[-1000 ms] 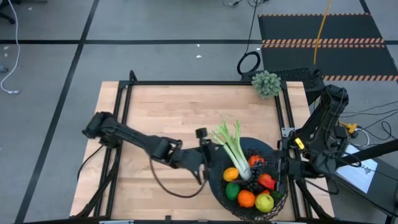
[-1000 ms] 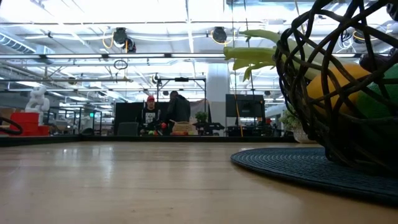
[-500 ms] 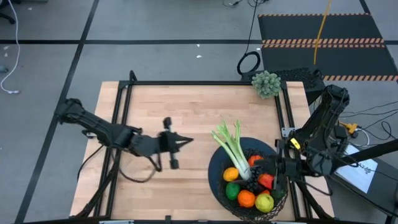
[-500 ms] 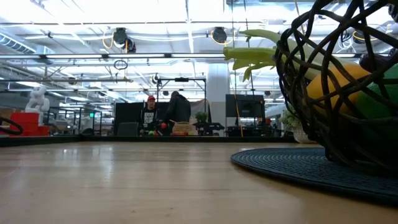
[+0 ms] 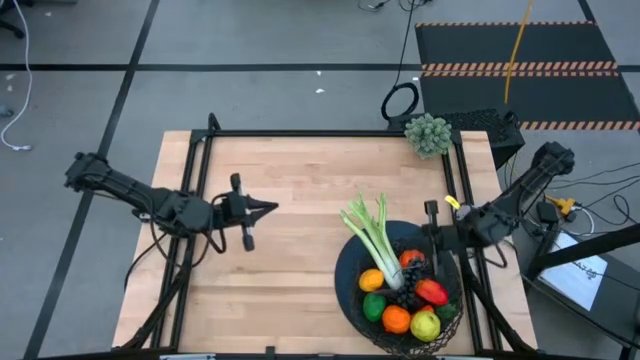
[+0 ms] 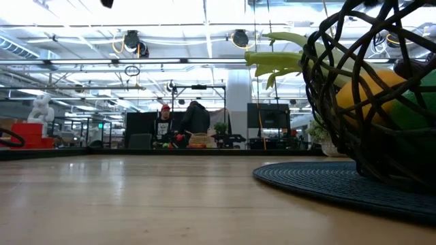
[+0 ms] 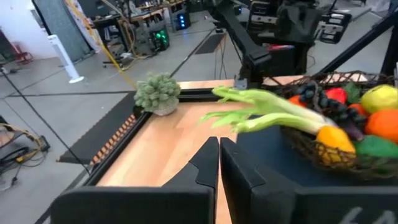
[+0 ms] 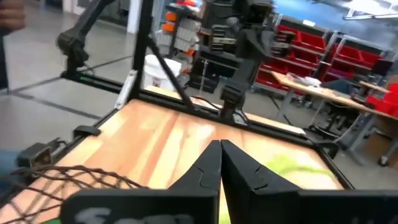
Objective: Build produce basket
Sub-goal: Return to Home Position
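- My left hand [image 5: 268, 208] hangs over the left part of the pale wooden table [image 5: 300, 170]. Its 2 fingers are pressed together with nothing between them.
- My right hand [image 5: 428, 238] is over the right side of the large round black wire-mesh basket [image 5: 350, 300]. Its 2 fingers are likewise closed on nothing.
- The basket stands on a dark round woven mat [image 6: 306, 178] in the right half of the table, on my right arm's side.
- It holds all the produce I can see: the long green-white celery stalk [image 5: 375, 235], the dark grapes [image 5: 405, 290], a round orange [image 5: 396, 319] and other small red, yellow and green pieces.
- From my left hand the basket lies ahead and to the right of the fingertips, well apart; my right hand is far nearer.
- The celery's long axis runs from its base among the fruit up and out, with the leafy end overhanging the rim toward the table's middle.
- No produce lies on the bare wood, so I judge the filling done. What remains is drawing both hands back, and the right one has to clear the rim and the celery leaves.
- A grey-green bumpy clump [image 5: 428, 134] sits at a right-hand corner of the table, apart from the basket.
- I can read no brand, label or writing in any view.
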### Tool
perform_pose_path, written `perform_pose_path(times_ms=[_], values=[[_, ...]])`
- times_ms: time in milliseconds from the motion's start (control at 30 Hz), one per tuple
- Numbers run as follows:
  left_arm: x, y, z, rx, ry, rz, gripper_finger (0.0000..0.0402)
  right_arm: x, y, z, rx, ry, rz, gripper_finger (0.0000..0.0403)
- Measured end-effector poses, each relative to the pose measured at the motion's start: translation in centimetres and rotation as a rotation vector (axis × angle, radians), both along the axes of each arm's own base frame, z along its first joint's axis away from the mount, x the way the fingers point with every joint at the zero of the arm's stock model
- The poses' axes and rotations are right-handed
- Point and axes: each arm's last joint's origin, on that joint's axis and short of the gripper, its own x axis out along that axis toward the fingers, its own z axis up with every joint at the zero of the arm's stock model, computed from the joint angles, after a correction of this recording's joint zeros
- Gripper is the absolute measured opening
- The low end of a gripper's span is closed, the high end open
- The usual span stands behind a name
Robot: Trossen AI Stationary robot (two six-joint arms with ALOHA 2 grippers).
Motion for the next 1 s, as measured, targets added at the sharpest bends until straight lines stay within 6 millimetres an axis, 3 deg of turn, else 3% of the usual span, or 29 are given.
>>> perform_pose_path(times_ms=[367, 600, 1000], values=[[-0.6, 2.0, -4.1, 0.021, 0.029, 0.062, 0.0004, -2.0, -3.9, -4.0, 0.085, -0.069, 0.050, 0.0001], [-0.4, 3.1, -5.3, 0.000, 0.015, 0.057, 0.0022, -2.3, -4.8, -5.5, 0.106, -0.084, 0.109, 0.0000], [-0.5, 3.7, -6.8, -0.044, -0.009, 0.014, 0.0011, -1.6, -6.6, -7.8, 0.119, -0.139, 0.117, 0.0000]])
